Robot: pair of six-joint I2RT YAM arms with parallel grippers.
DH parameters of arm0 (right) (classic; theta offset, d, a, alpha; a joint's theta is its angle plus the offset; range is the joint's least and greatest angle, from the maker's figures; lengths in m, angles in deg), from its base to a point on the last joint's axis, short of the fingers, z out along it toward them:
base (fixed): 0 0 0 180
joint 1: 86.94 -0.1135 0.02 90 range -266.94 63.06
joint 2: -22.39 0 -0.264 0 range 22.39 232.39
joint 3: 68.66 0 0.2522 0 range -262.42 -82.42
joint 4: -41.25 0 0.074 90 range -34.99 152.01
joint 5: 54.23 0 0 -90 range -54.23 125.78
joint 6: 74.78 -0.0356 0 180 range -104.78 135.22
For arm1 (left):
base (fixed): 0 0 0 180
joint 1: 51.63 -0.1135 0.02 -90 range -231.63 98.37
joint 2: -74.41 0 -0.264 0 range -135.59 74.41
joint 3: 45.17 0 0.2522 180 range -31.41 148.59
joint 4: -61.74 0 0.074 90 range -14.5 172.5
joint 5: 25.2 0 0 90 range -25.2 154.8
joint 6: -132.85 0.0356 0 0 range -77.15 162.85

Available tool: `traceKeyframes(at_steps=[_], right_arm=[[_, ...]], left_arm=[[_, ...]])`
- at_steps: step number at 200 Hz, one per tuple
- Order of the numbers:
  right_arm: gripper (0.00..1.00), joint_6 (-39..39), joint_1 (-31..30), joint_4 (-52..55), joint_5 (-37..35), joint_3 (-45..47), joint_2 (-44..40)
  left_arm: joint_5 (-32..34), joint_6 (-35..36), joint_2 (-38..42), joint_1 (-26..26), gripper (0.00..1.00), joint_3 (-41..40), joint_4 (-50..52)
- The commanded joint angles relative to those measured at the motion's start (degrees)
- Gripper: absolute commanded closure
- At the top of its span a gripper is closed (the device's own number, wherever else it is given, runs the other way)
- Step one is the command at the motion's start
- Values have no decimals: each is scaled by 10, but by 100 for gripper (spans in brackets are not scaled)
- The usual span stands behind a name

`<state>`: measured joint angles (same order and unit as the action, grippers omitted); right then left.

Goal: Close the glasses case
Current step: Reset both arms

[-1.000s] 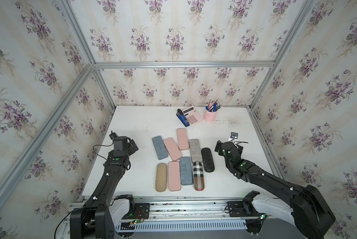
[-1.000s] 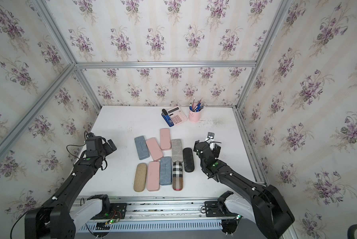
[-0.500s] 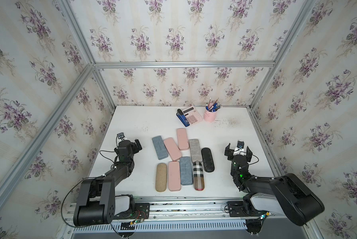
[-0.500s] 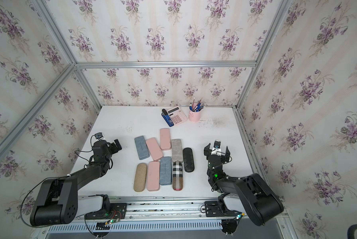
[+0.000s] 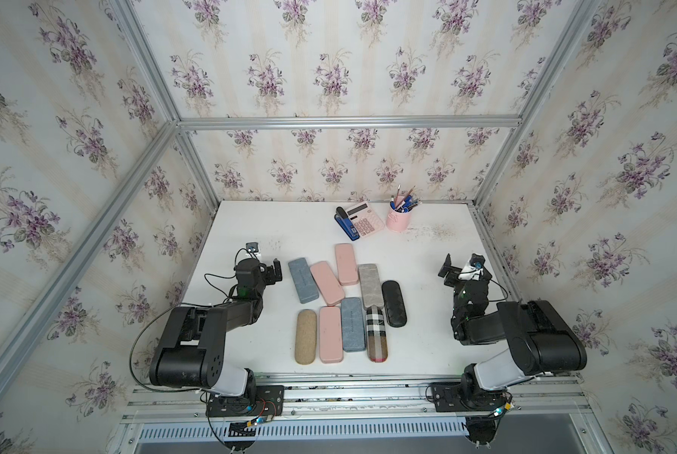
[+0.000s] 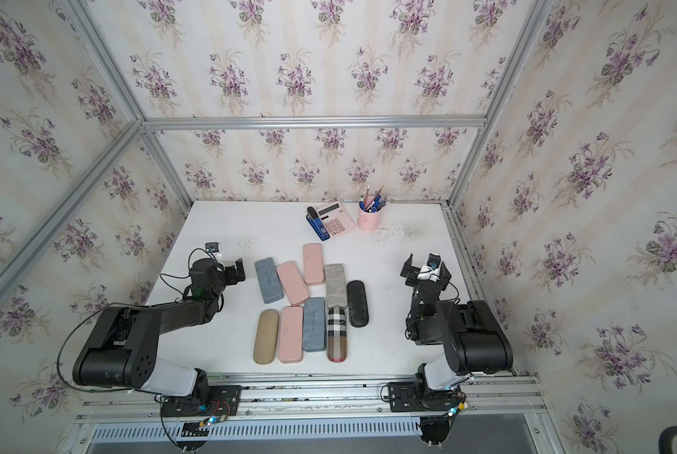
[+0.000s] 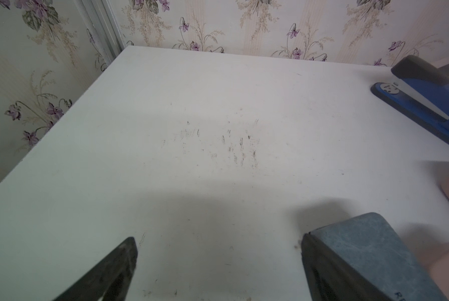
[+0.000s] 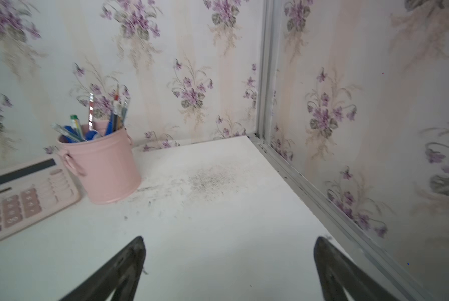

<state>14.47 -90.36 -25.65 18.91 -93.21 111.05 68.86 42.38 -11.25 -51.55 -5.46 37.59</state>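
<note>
Several glasses cases lie in a cluster mid-table in both top views, all looking shut: blue-grey [image 5: 303, 280], pink [image 5: 327, 283], grey [image 5: 369, 286], black [image 5: 394, 303], tan [image 5: 305, 336] and plaid [image 5: 377, 333] among them. My left gripper [image 5: 270, 271] [image 6: 234, 271] rests low, left of the cluster, open and empty. In the left wrist view the left gripper [image 7: 218, 238] has the blue-grey case [image 7: 369, 247] just beyond one finger. My right gripper [image 5: 464, 271] [image 8: 230, 238] sits open and empty to the right of the cases, over bare table.
A blue stapler [image 5: 346, 225], pink calculator [image 5: 364, 223] and pink pen cup [image 5: 398, 219] stand at the back. Wallpapered walls with metal rails [image 8: 322, 198] close in the table's sides. Both arms are folded low near the front rail [image 5: 329, 389].
Both grippers have moved slightly toward the back of the table. The right gripper drew away rightward from the black case; the left shifted slightly toward the cluster. Both stayed open.
</note>
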Motion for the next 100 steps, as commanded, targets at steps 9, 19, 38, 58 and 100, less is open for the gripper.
traceKeyframes(at_steps=[9,19,38,58,100], right_arm=[[0,-18,0,5,41,3,0],[0,-25,0,3,37,18,-6],[0,-22,-2,8,24,6,0],[0,-21,-5,34,25,-3,-5],[0,-20,-5,34,25,-5,-2]], left_arm=[[-4,9,1,0,0,2,-10],[-4,10,2,0,0,1,-11],[-4,9,2,0,0,1,-10],[-4,10,2,-1,0,1,-10],[-4,10,3,-1,0,1,-12]])
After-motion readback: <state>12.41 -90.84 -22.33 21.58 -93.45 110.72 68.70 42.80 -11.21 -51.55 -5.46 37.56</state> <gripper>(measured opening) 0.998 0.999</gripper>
